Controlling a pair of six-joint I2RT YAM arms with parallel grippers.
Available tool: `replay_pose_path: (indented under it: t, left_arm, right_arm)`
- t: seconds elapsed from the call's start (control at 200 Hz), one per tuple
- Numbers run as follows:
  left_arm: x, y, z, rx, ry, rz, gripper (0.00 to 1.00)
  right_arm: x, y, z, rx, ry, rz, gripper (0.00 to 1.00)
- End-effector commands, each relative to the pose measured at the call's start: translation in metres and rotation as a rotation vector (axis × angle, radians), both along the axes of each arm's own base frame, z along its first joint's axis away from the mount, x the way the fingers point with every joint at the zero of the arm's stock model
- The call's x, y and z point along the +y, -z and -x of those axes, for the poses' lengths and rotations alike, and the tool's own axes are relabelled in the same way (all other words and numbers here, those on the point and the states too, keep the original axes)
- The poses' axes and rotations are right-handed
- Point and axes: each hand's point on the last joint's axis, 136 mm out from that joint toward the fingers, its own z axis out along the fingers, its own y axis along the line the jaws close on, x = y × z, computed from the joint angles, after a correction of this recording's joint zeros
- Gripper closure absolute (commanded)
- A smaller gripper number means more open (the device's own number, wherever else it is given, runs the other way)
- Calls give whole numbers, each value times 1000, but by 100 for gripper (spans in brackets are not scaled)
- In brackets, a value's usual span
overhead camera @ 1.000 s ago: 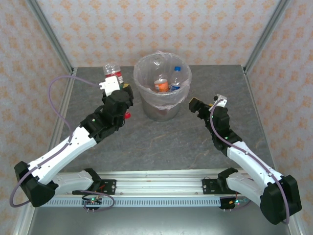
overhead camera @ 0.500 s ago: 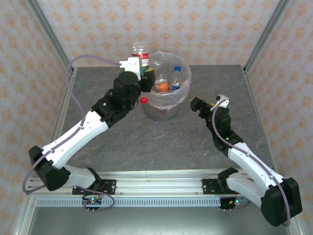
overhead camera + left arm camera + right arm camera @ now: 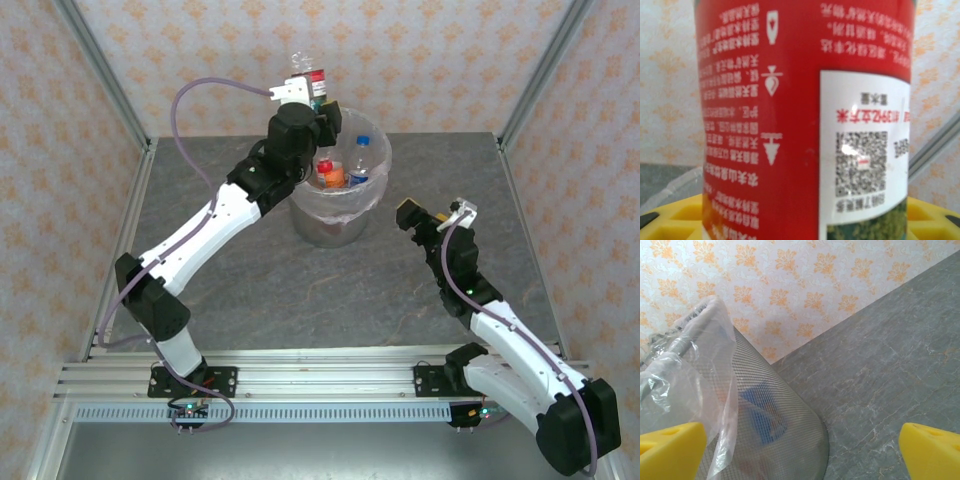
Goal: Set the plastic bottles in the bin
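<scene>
Your red-label bottle [image 3: 790, 110]: red wrap with white print, a white panel with red text and a black QR code, green at the lower edge. Your bin [image 3: 335, 235] is grey mesh with a translucent white liner; inside are an orange-label bottle [image 3: 332, 178] and a blue-label bottle [image 3: 359, 175] with a blue cap. Table [image 3: 300, 290] dark grey, marbled. Walls [image 3: 180, 60] cream with an orange floral repeat. Right gripper [image 3: 800, 452] pads [image 3: 671, 450] yellow.

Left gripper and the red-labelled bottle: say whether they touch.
Touching. Left wrist view: the red-labelled bottle sits clamped between yellow fingers of the left gripper.
</scene>
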Motion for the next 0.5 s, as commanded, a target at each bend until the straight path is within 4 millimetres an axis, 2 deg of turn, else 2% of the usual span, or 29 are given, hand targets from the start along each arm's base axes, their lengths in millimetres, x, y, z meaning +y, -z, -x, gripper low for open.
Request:
replay_pose_path:
  t: [0.0, 0.2, 0.4, 0.445, 0.495]
  left_arm:
    - [16, -2, -7, -14, -129, 136, 45]
    - [21, 19, -22, 7, -236, 176, 43]
    - [23, 48, -30, 73, -297, 158, 37]
    - [22, 53, -29, 93, -295, 162, 33]
    - [20, 53, -27, 112, -284, 162, 16]
  right_arm:
    - [-4, 4, 3, 10, 18, -8, 1]
    - [-4, 4, 5, 18, 7, 13, 1]
    - [-4, 7, 5, 27, 8, 12, 1]
    - [-5, 7, 5, 27, 11, 13, 1]
    - [-6, 8, 5, 29, 16, 17, 1]
